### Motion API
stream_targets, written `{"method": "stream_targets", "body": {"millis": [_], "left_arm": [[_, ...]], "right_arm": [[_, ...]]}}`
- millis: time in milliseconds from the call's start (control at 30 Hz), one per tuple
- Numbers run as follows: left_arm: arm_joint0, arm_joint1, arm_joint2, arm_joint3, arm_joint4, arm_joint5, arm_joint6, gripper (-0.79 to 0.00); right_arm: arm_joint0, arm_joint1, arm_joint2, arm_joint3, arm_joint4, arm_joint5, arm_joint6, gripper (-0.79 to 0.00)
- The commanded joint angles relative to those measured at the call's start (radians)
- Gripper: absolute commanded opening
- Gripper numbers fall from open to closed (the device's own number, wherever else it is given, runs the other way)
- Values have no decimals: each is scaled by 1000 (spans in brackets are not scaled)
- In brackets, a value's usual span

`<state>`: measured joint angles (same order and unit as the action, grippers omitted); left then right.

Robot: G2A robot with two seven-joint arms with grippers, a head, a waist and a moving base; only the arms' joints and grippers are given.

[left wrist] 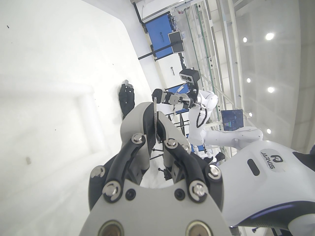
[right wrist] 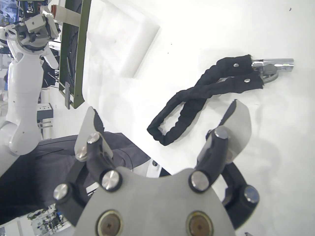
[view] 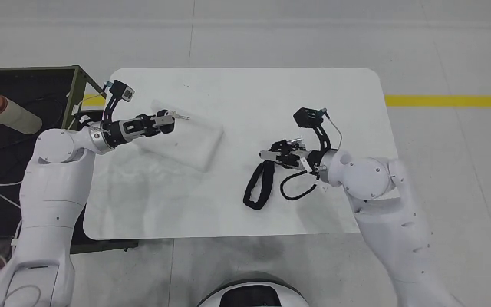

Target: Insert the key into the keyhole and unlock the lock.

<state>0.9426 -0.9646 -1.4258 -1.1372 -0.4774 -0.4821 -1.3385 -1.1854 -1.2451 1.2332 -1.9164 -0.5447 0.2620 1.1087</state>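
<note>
A yellow line marks the grey floor

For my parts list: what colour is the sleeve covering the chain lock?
Black sleeve, with silver rivets; clearest in the right wrist view.

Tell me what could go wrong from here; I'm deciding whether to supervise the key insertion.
1. The left gripper pinches the key as a thin blade between its pads; it may twist or slip on contact.
2. The chain lock lies loose on the table, with the right gripper open near it, so the metal lock body could slide away when pushed.
3. I cannot tell which end of that body takes the key, so alignment may fail.
</note>
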Motion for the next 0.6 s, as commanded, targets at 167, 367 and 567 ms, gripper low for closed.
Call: {"method": "stream_targets", "body": {"millis": [167,367,567], "left_arm": [[0,0,0,0,0,0,0,-785],[0,0,0,0,0,0,0,-785],[0,0,0,0,0,0,0,-785]], "right_arm": [[45,-6,-36,6,158,-166,136,0],[45,-6,-36,6,158,-166,136,0],[45,-6,-36,6,158,-166,136,0]]}}
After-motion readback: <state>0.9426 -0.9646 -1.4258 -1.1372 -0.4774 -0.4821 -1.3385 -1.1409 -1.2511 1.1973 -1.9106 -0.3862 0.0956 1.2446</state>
